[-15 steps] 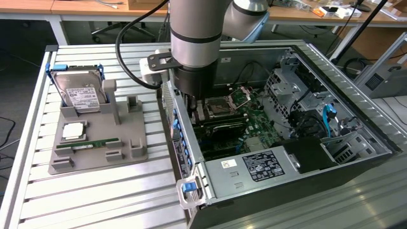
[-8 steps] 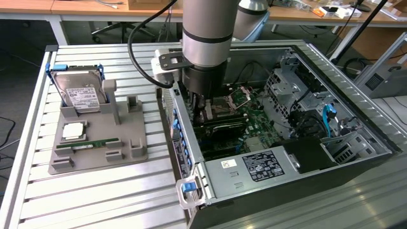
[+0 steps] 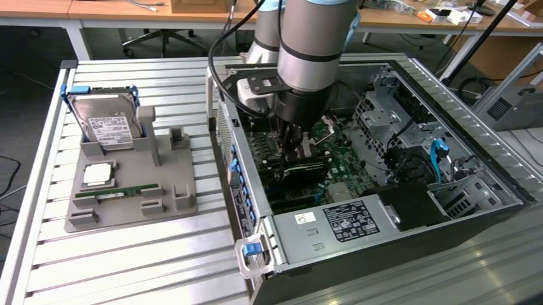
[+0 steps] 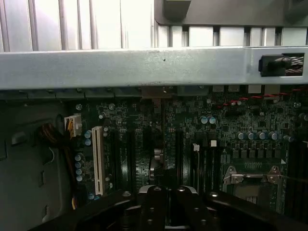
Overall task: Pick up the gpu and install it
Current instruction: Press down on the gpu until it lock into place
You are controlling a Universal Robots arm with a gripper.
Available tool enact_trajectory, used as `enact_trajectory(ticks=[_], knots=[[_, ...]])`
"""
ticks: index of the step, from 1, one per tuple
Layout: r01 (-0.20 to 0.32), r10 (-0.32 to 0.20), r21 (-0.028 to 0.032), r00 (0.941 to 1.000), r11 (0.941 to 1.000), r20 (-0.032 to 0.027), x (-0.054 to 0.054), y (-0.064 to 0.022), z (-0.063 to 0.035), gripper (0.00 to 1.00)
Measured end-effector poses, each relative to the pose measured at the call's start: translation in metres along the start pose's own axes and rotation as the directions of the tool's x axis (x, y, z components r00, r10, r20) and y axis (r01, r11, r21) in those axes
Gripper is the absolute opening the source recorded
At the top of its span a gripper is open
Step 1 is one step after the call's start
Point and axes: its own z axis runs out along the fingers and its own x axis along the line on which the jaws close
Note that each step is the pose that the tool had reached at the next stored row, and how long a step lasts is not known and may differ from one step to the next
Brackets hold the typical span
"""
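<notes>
Dark flat gpu [image 3: 303, 170] seated on green motherboard [image 3: 339, 159].

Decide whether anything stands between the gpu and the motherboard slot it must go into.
Nothing visible does. The tool is down inside the open black computer case, the dark flat gpu card directly under it at the green motherboard; no cable shows between them.

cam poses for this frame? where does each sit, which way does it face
Exterior view: above and off the arm, looking down at the open PC case, gray parts tray, arm and gripper.
Wrist view: on the wrist, facing into the case onto the motherboard; gripper at the frame edge.
Shared: motherboard, gripper.
</notes>
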Motion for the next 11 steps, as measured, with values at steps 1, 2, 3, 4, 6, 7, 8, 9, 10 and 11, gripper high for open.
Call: enact_trajectory(ticks=[1,2,3,4,6,7,8,9,10,11], knots=[[0.0,0.0,0.0001,1.0,1.0,0.0002,0.0,0.0,0.0009,0.11],[0.0,0.0,0.0,1.0,1.0,0.0001,0.0,-0.0001,0.0019,0.11],[0.0,0.0,-0.0001,1.0,1.0,-0.0002,0.0,-0.0002,0.0029,0.11],[0.0,0.0,-0.0001,1.0,1.0,-0.0001,0.0,-0.0005,0.0043,0.11],[0.0,0.0,-0.0002,1.0,1.0,-0.0001,0.0,-0.0015,0.007,0.11],[0.0,0.0,-0.0004,1.0,1.0,-0.0003,-0.001,-0.0036,0.0076,0.11],[0.0,0.0,-0.0005,1.0,1.0,-0.0002,-0.001,-0.007,0.0081,0.11],[0.0,0.0,-0.0006,1.0,1.0,-0.0002,-0.001,-0.0108,0.0084,0.11],[0.0,0.0,-0.0006,1.0,1.0,-0.0001,-0.001,-0.0143,0.0087,0.11],[0.0,0.0,-0.0007,1.0,1.0,-0.0001,-0.001,-0.0173,0.009,0.11]])
